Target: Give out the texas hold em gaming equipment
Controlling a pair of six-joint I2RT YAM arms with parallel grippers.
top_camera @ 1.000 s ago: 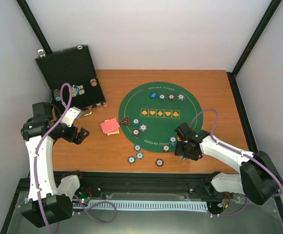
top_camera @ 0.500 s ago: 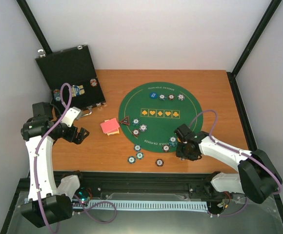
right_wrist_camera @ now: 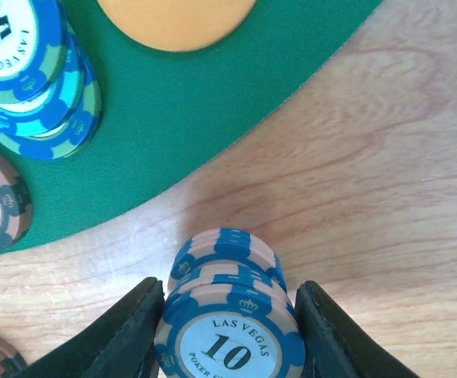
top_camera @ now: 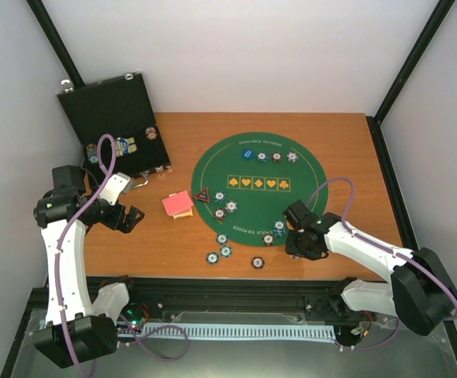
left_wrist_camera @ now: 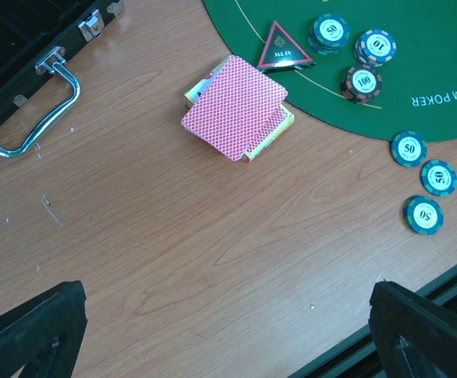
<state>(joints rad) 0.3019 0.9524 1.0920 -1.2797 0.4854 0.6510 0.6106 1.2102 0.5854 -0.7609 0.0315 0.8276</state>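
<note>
Your right gripper [right_wrist_camera: 230,335] pinches the 10 chips [right_wrist_camera: 224,264], stacked on the worktop [right_wrist_camera: 386,197] just off the mat's [right_wrist_camera: 173,118] near-right edge. Left gripper [left_wrist_camera: 228,339] hangs spread wide. Next, I'd judge: lift straight up, keep the stack together.

A brown wood-grain tabletop [top_camera: 331,142] lies under the right tool [top_camera: 286,236]. Beyond it and to either side rise plain white walls [top_camera: 236,55], with black frame struts [top_camera: 414,59] slanting up the corners. The light is soft and even.
</note>
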